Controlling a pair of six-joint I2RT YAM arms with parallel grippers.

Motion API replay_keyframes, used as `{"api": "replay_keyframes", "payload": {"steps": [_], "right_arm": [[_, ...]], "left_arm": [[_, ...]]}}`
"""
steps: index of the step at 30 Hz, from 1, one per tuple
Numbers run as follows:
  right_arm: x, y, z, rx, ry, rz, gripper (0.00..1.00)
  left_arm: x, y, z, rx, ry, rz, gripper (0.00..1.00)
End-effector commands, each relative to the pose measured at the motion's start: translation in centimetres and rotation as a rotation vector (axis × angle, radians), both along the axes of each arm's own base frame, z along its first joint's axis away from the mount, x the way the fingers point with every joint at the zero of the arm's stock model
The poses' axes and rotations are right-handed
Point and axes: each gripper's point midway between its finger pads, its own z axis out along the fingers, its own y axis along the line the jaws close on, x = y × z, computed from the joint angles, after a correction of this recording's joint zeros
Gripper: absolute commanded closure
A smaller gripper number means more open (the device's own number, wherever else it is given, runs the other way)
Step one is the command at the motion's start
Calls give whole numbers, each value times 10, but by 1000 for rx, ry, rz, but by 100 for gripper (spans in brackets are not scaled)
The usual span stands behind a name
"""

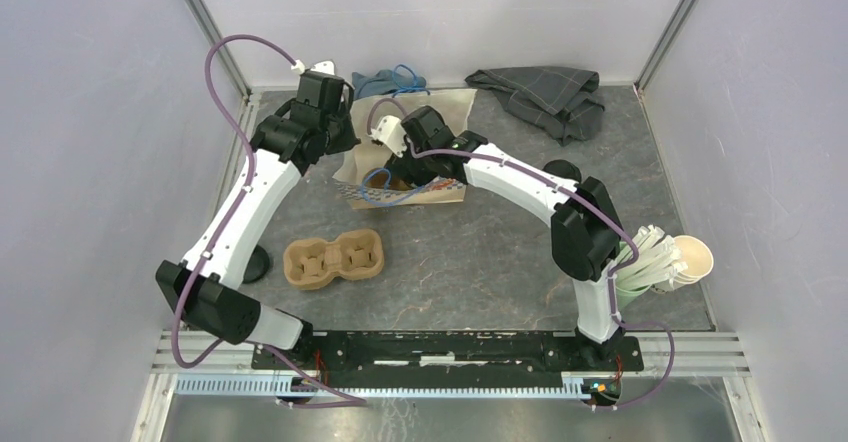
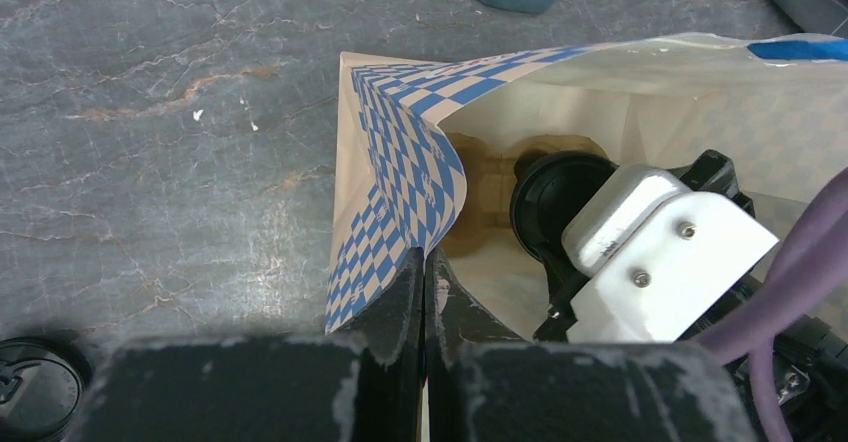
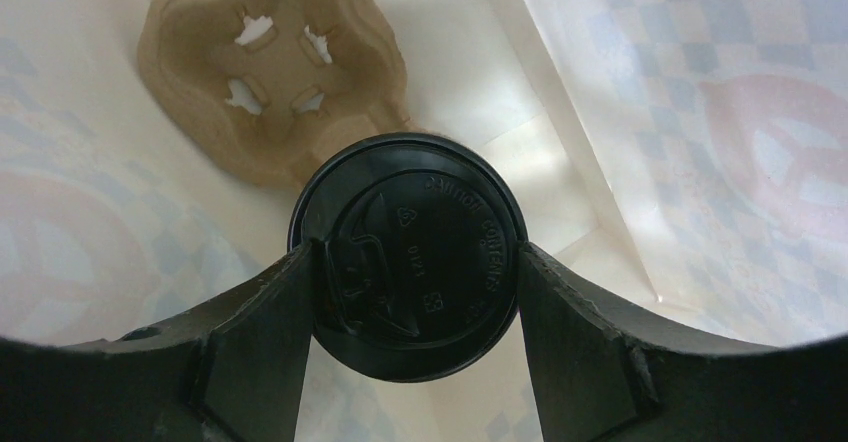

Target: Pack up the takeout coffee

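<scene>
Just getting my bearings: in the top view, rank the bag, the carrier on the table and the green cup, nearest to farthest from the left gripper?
1. Bag, at the back: the left gripper pinches its edge.
2. Carrier, on the table, left of centre, toward the near edge.
3. Green cup, far right.

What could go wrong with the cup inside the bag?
The right jaws grip the takeout coffee by its lid, which might pop off. Whether the cup sits in a pocket of the cardboard carrier is hidden; released off-centre, it could tip. The left jaws pinch only the bag rim, which could slip.
</scene>
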Motion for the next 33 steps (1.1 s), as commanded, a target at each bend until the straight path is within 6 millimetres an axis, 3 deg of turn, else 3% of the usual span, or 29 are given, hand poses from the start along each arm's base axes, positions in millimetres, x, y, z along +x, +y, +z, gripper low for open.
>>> {"api": "replay_keyframes", "payload": {"steps": [1, 6, 9, 14, 20, 24, 33], "right_arm": [[-45, -54, -125, -202, 337, -59, 37], [-37, -60, -134, -199, 349, -85, 36], [-32, -48, -122, -140, 355, -71, 33], [-15, -32, -71, -54, 283, -87, 22], [-14, -34, -12, 14, 224, -135, 2], [-18, -32, 26, 53, 204, -153, 2], [-37, -21, 102, 131, 83, -155, 2]], "left_arm": [[1, 7, -3, 65, 35, -16, 98], [6, 3, -7, 67, 49, -22, 98], [8, 3, -8, 72, 52, -23, 98], [5, 4, -11, 67, 65, -16, 98], [-4, 6, -24, 43, 102, 20, 98], [-10, 8, -32, 26, 115, 37, 98], [-20, 4, -29, -47, 66, 28, 98]]}}
